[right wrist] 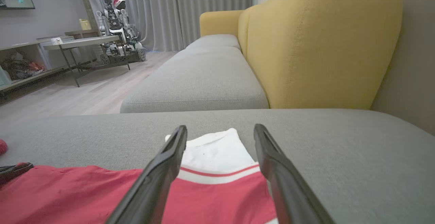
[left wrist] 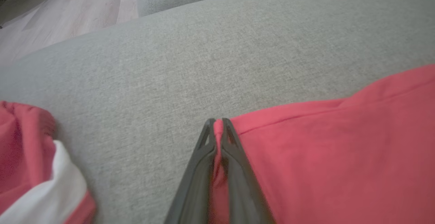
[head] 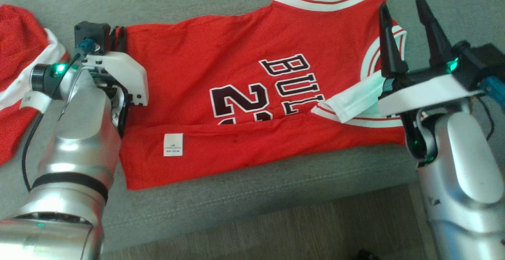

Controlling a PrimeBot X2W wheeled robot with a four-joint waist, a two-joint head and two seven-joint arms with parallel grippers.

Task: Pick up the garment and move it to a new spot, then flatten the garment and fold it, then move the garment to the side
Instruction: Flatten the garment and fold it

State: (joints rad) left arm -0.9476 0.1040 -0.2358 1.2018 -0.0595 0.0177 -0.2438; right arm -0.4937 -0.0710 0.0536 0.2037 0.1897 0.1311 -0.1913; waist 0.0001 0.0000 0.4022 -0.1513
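Red jersey (head: 236,94) lay spread on grey cushion (head: 276,189), near hem folded up over numbers, white label (head: 173,144) showing. Left gripper (left wrist: 218,121) was clamped on jersey's corner edge, red cloth pinched between fingers. Right gripper (head: 401,5) stood wide apart, gripping nothing, over jersey's white-trimmed end; contact with cloth unclear. Second red-and-white garment (head: 19,55) lay bunched at outer side of left gripper, apart from it. Yellow backrest (right wrist: 323,40) rose beyond right gripper.

Jersey (head: 197,55) lettering (head: 290,84) half hidden by fold — tag (head: 173,144) txt too small.
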